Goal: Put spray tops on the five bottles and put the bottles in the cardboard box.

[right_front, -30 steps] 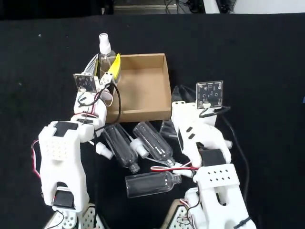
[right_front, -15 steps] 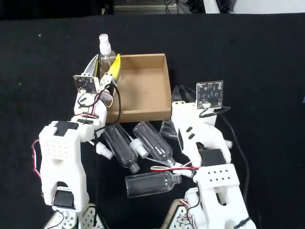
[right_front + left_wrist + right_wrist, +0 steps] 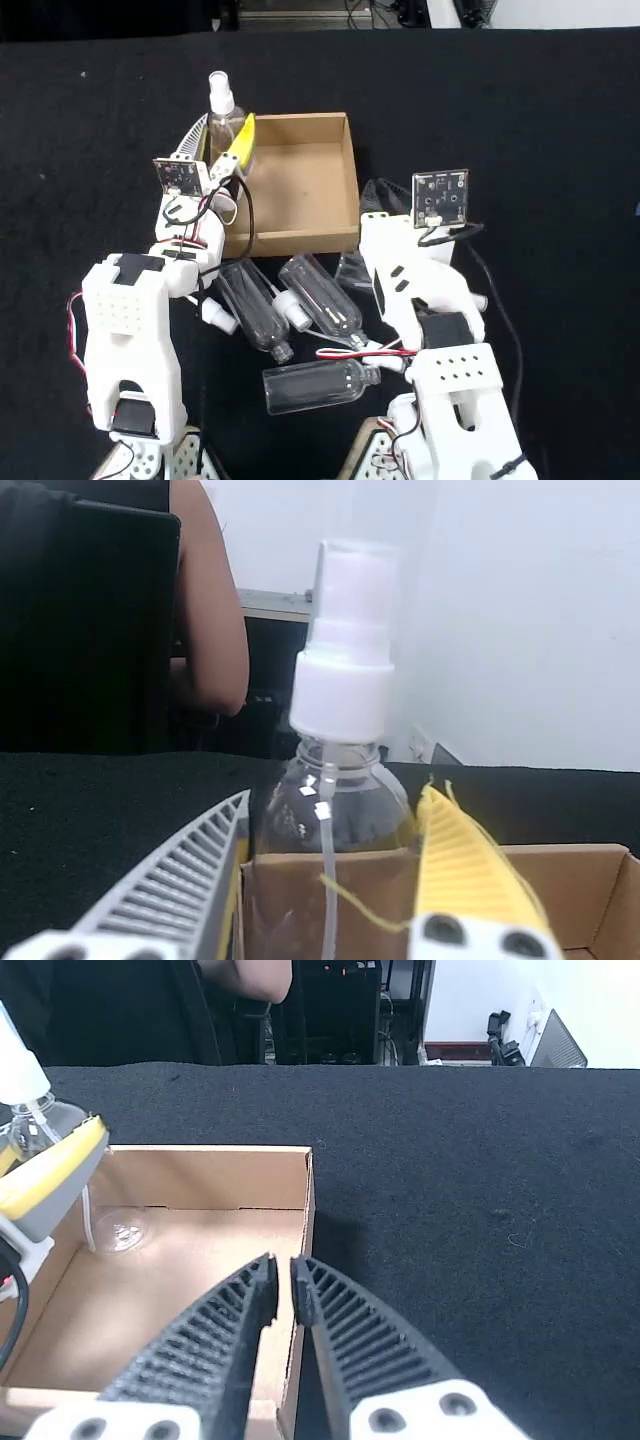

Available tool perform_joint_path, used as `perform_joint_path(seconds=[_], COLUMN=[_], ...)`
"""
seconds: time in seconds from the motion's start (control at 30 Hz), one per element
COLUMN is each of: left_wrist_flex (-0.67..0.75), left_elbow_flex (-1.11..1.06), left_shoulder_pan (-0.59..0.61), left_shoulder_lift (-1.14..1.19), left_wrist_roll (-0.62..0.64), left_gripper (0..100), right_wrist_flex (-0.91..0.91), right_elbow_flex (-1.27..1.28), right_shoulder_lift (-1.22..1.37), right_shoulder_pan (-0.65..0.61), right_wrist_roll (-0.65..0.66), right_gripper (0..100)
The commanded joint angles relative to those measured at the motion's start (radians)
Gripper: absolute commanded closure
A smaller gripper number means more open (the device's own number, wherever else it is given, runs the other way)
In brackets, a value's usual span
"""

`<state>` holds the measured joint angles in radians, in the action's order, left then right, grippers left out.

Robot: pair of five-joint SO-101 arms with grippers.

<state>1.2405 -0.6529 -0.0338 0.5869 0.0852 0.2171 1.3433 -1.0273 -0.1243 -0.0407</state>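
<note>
Where three clear bottles (image 3: pixel 318 385) lie on the table by the arm bases, the right gripper (image 3: pixel 283 1265) hangs by the cardboard box (image 3: pixel 300 241)'s right wall, jaws almost together, gripping nothing. Farther off, the left gripper (image 3: pixel 222 138) opens around an upright bottle (image 3: pixel 340 810) wearing its spray top (image 3: pixel 345 650) at the box's far left corner.

White arms (image 3: pixel 130 330), grey-and-yellow left claw (image 3: pixel 226 122)
</note>
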Motion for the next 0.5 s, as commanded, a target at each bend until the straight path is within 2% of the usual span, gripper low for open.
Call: perform_joint_path(seconds=[0.0, 0.47], left_wrist_flex=[0.018, 0.018], left_elbow_flex=[0.004, 0.008], left_shoulder_pan=[0.012, 0.024], left_shoulder_lift=[-0.006, -0.006], left_wrist_roll=[-0.008, -0.009], left_gripper=[73, 73], right_wrist_flex=[-0.025, -0.025], right_elbow_flex=[-0.004, -0.004], right_shoulder_lift=[-0.01, -0.01], right_shoulder_pan=[0.025, 0.025], right_wrist_roll=[-0.003, -0.003], right_gripper=[98.7, 98.7])
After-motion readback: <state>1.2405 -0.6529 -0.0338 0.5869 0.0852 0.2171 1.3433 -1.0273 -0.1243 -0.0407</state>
